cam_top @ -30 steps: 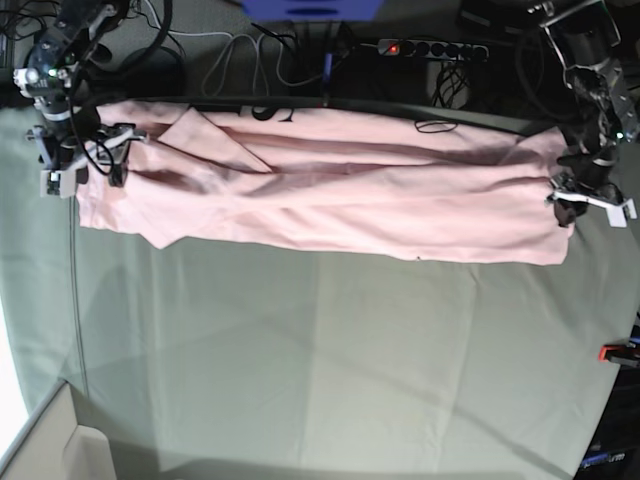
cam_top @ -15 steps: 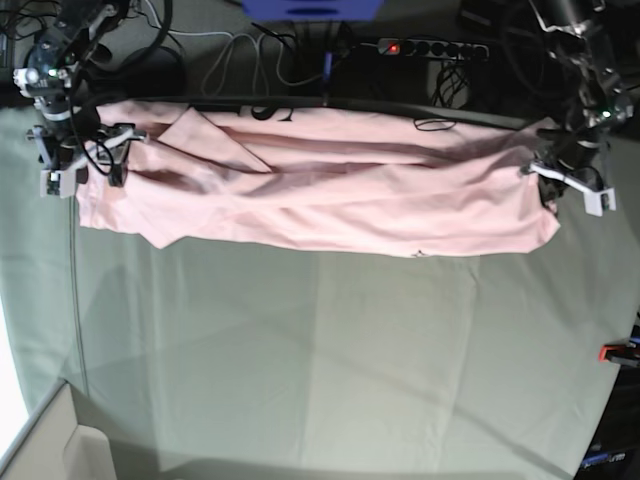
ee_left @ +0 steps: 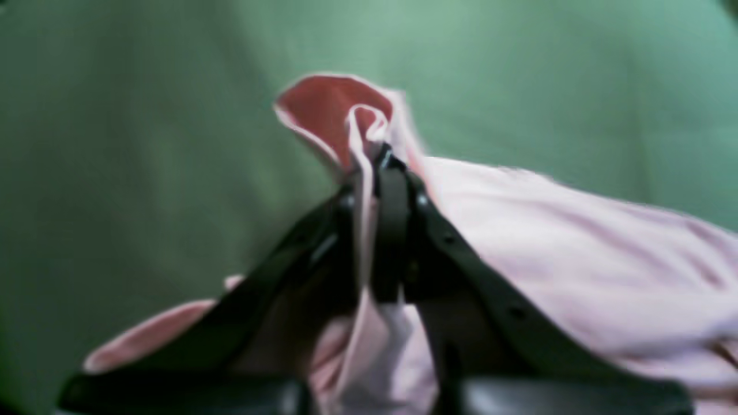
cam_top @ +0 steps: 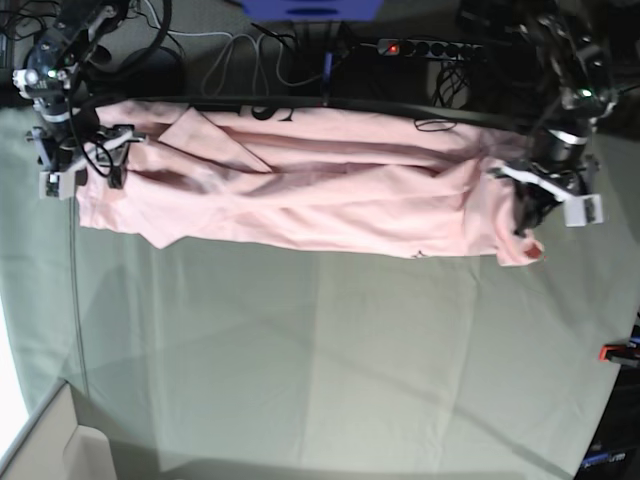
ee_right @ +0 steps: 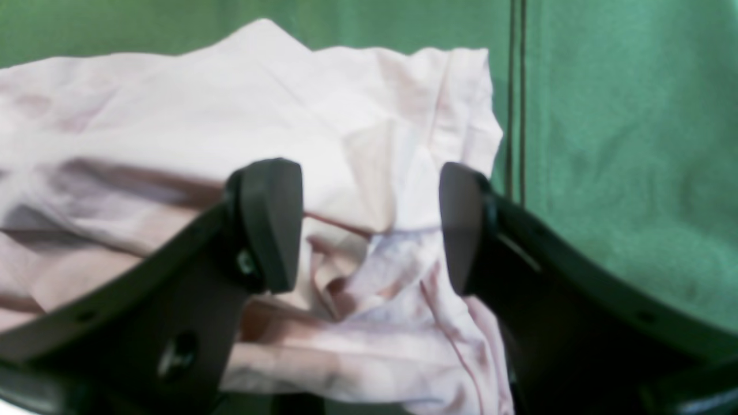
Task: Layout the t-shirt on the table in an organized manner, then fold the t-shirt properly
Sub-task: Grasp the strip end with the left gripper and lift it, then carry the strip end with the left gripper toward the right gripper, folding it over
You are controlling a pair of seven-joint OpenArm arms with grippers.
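The light pink t-shirt (cam_top: 300,190) lies bunched in a long band along the far edge of the table (cam_top: 320,350); a bit of black lettering (cam_top: 270,112) shows at its far rim. In the base view my left gripper (cam_top: 527,213) is at the shirt's right end. The left wrist view shows this gripper (ee_left: 375,167) shut on a raised fold of the t-shirt (ee_left: 576,253). My right gripper (cam_top: 88,165) is at the shirt's left end. It (ee_right: 366,225) is open over the crumpled t-shirt (ee_right: 173,115), with nothing between its fingers.
A power strip (cam_top: 430,47) and loose cables (cam_top: 250,55) lie behind the table's far edge. A red clamp (cam_top: 615,352) sits on the right edge. A pale box corner (cam_top: 50,440) shows at the bottom left.
My left gripper, shut on the shirt's right end, has carried it leftward, so that end now folds over. The right arm has not moved.
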